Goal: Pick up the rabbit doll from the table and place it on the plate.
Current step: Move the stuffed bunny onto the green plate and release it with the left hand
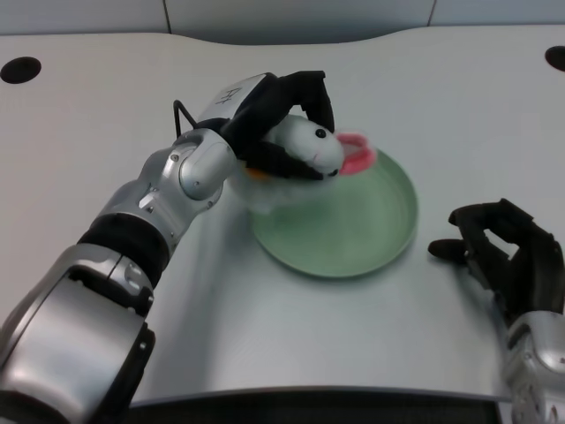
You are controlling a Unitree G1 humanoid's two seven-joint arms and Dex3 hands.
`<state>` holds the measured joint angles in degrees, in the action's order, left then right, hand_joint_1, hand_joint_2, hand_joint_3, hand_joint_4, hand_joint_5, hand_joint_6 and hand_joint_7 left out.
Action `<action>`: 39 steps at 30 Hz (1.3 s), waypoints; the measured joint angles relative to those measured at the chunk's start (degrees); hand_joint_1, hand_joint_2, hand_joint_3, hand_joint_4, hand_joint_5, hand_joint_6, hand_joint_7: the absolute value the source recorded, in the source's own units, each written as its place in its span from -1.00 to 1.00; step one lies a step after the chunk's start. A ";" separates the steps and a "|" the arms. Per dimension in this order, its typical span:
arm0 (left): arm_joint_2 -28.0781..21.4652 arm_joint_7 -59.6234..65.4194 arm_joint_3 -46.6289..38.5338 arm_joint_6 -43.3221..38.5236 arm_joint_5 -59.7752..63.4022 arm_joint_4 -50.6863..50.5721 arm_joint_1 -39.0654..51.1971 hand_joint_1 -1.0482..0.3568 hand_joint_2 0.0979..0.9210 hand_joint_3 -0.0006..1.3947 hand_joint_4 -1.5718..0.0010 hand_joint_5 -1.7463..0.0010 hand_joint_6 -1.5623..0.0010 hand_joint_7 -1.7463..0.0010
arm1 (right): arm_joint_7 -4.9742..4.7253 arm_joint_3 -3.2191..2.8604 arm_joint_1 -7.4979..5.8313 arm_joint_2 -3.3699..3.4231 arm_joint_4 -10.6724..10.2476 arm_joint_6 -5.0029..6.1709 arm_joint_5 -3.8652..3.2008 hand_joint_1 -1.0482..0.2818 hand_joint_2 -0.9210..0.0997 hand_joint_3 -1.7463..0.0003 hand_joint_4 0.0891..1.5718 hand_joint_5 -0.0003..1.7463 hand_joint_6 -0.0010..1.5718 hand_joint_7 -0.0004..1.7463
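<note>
Black fingers of the left hand [269, 110] wrapped around the rabbit doll [305, 152] over the plate's far-left edge.

Black fingers curl over the top of the doll and another presses along its front, so the hand grips it firmly; the doll is white and round, with a dark eye facing up, a patch of orange showing at its left under the hand, and pink ears pointing right over the dish; its body hangs above the left rim of the green plate [388, 225], and whether it touches the rim cannot be told; the silver forearm slants down to the picture's lower left; the plate lies flat on the white table [459, 97]; two dark round holes sit at the table's far corners.
</note>
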<state>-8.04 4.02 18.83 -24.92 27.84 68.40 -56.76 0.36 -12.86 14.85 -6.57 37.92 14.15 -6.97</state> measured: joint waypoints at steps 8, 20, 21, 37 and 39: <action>1.65 2.73 3.95 -1.31 3.61 1.56 -0.79 0.38 0.51 -0.52 -0.13 -1.00 0.16 -1.00 | -0.29 0.07 0.00 -0.02 0.00 0.00 0.20 -0.56 -1.00 0.84 0.04 0.01 0.07 0.32; 4.54 2.40 5.31 1.14 4.23 3.31 -2.91 0.37 0.50 -0.46 -0.08 -1.00 0.19 -1.00 | 0.18 0.02 -0.22 -0.11 -0.59 0.08 0.19 -0.55 -1.00 0.83 0.05 0.03 0.07 0.33; 4.73 2.41 5.41 1.47 4.35 3.35 -3.14 0.37 0.50 -0.46 -0.08 -1.00 0.19 -1.00 | 0.17 0.01 -0.23 -0.11 -0.73 0.08 0.17 -0.55 -1.00 0.83 0.04 0.03 0.07 0.33; 5.23 7.25 9.56 3.31 9.42 5.24 -4.40 -0.03 0.72 -0.82 0.28 -0.84 0.39 -0.64 | 0.18 0.09 -1.44 0.55 -2.17 -0.10 0.03 -0.56 -1.00 0.84 0.03 0.05 0.07 0.32; 5.19 7.20 10.53 4.30 10.61 5.31 -4.69 -0.14 0.78 -0.94 0.36 -0.49 0.38 -0.21 | 0.18 0.08 -1.45 0.59 -2.17 -0.10 0.03 -0.55 -1.00 0.84 0.03 0.05 0.07 0.31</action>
<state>-2.85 11.22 29.36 -20.62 38.46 73.71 -61.45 0.54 -12.78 13.40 -5.98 35.75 14.05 -6.94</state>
